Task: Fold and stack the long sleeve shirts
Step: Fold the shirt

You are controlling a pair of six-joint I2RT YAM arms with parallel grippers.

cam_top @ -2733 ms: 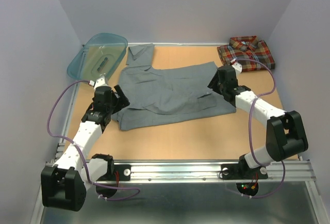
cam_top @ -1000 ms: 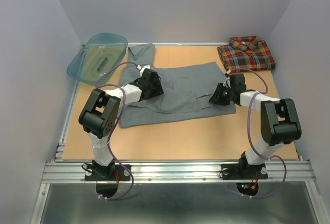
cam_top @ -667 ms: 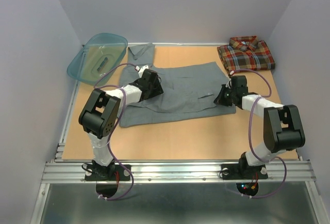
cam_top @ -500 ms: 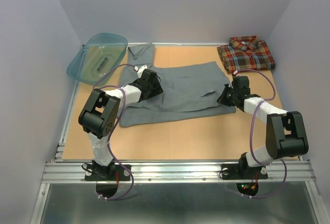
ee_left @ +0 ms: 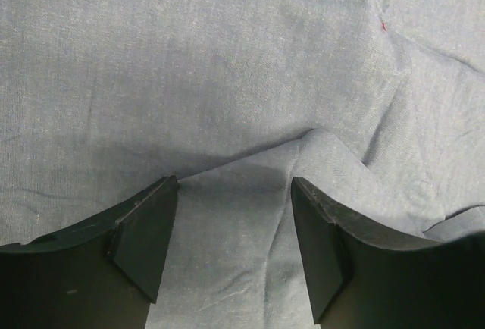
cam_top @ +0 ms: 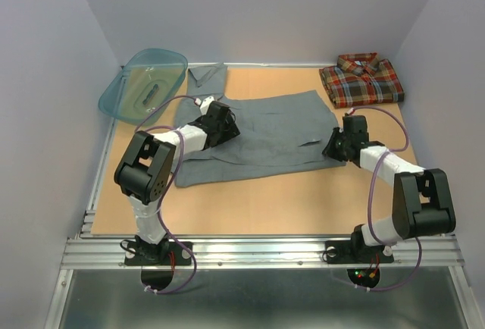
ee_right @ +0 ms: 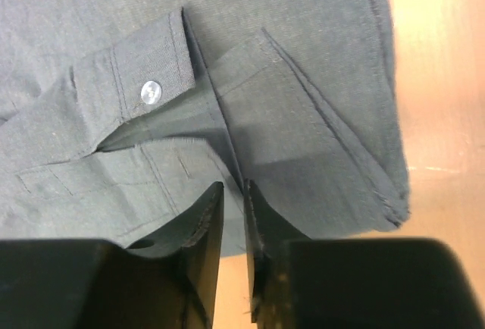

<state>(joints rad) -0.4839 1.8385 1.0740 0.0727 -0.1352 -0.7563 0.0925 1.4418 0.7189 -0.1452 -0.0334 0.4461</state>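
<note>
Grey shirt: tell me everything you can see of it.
The grey shirt is plain woven cloth, lying flat and partly folded across the middle of the table, its collar end toward the far left near the teal basin. A buttoned cuff lies folded over its body near the right edge. The left pincer stands open, down on a raised fold; the right pincer, nearly closed, sits at a crease near the hem, and whether it pinches cloth I cannot tell. The plaid shirt lies apart.

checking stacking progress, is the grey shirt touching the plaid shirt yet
Apart. The top view shows bare table between the grey shirt and the folded plaid shirt at the far right corner.
</note>
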